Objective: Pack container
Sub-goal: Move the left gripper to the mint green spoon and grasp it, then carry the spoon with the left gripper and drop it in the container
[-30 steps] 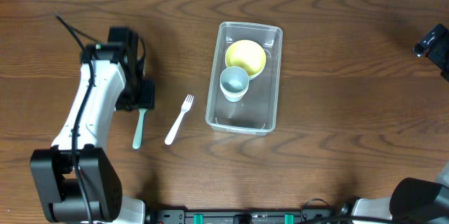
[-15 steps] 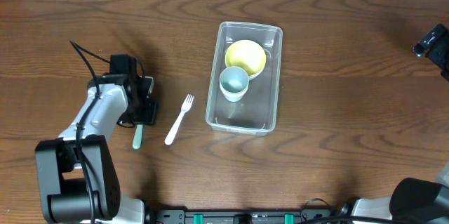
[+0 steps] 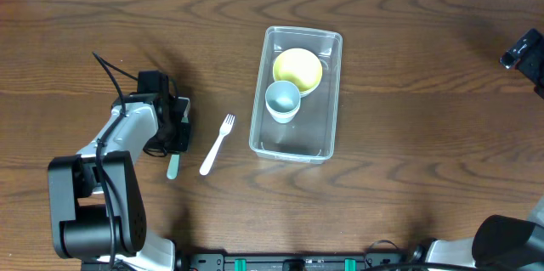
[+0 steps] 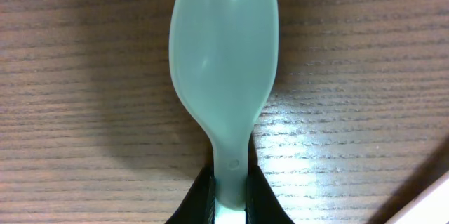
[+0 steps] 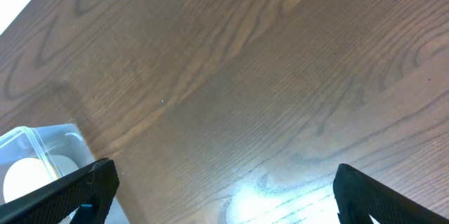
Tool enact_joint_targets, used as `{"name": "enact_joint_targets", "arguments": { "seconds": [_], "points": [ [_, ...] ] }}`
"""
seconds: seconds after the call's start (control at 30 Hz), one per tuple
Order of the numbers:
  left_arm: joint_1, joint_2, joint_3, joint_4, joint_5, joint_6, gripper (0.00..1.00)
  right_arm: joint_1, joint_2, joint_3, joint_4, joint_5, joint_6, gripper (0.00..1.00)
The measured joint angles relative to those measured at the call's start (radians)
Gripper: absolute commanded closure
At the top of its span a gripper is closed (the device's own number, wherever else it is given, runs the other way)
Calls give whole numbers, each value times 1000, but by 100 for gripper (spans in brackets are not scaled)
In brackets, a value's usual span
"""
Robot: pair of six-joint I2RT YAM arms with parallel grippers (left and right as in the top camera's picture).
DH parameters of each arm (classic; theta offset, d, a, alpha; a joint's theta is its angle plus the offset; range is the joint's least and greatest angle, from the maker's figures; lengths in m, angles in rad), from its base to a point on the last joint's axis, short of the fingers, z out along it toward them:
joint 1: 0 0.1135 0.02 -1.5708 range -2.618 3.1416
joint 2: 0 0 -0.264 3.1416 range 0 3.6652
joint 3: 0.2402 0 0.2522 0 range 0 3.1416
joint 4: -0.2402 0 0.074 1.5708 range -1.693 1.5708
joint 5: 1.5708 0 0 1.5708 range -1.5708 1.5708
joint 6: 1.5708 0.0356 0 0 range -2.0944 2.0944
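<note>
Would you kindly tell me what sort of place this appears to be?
Likely a robotics test bench: a robot arm at a wooden table, with a clear container, plastic fork and spoon as practice items.

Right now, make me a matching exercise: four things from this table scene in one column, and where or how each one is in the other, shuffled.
Column one:
1. pale green plastic spoon
2. white plastic fork
3. round yellow bowl
4. right fingers

Column two:
A. inside the clear rectangular plastic container
B. wide open, holding nothing
C. pinched by the left fingers
D. lying free on the wooden table

Pairs: 1-C, 2-D, 3-A, 4-B.
</note>
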Motion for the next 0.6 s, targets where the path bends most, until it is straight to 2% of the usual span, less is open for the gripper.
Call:
{"name": "enact_joint_targets", "arguments": {
  "seconds": [0.2, 0.4, 0.6],
  "points": [
    [0, -4, 74, -139, 0, -37, 94, 0, 0, 0, 0, 0, 0, 1],
    [-28, -109, 325, -338, 11, -54, 94, 0, 0, 0, 0, 0, 0, 1],
    [-188, -283, 515, -373, 94, 36, 94, 0, 0, 0, 0, 0, 0, 1]
  ]
}}
